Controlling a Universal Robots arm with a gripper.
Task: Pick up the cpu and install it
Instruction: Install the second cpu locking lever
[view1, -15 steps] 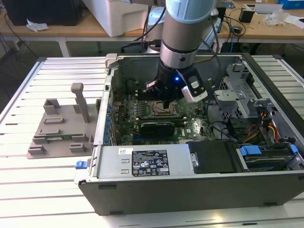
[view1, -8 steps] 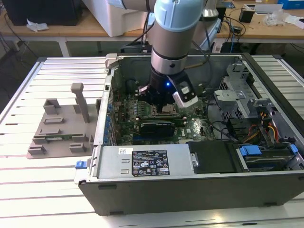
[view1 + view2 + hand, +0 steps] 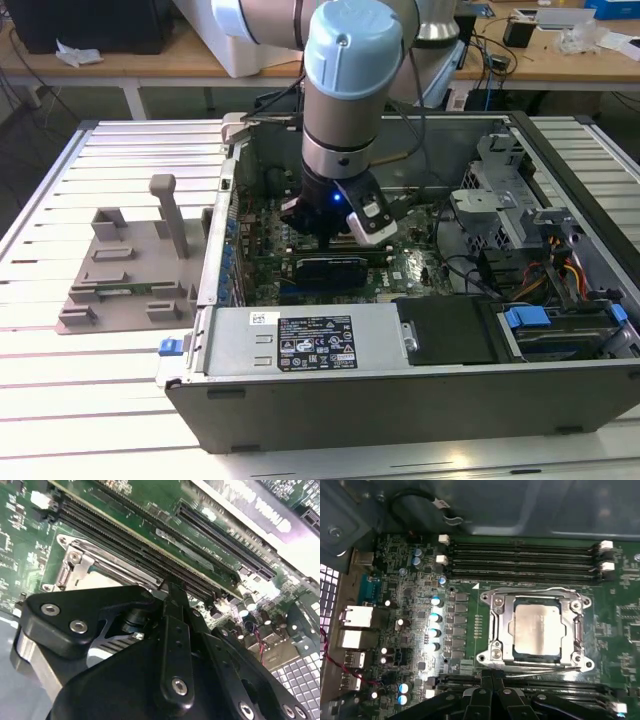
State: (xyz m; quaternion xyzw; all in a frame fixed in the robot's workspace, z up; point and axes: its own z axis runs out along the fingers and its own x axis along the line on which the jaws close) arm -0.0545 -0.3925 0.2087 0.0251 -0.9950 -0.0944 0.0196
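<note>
Computer case [image 3: 400, 370] lies open on a slatted metal table [image 3: 100, 400], its motherboard [image 3: 262, 262] facing up, and the arm [image 3: 352, 100] reaches straight down into it over the middle of the board. Near the table's edge at the exterior view's left, just beside the case, sits a grey plastic fixture [image 3: 125, 270] with an upright post. In the first wrist view the cpu [image 3: 537, 629], a square chip with a shiny silver-grey top, already sits flat inside the socket [image 3: 495, 630], framed on all sides by the socket's metal bracket with a thin wire lever running along the frame. Rows of dark memory slots [image 3: 520, 557] run along the far side of the socket, and more slots lie on the near side, next to the hand [image 3: 492, 700]. The hand hangs just above the board close beside the socket, touching nothing that can be seen; its black linkages show in both wrist views, the fingers are shut, and no object is seen in its grip.
</note>
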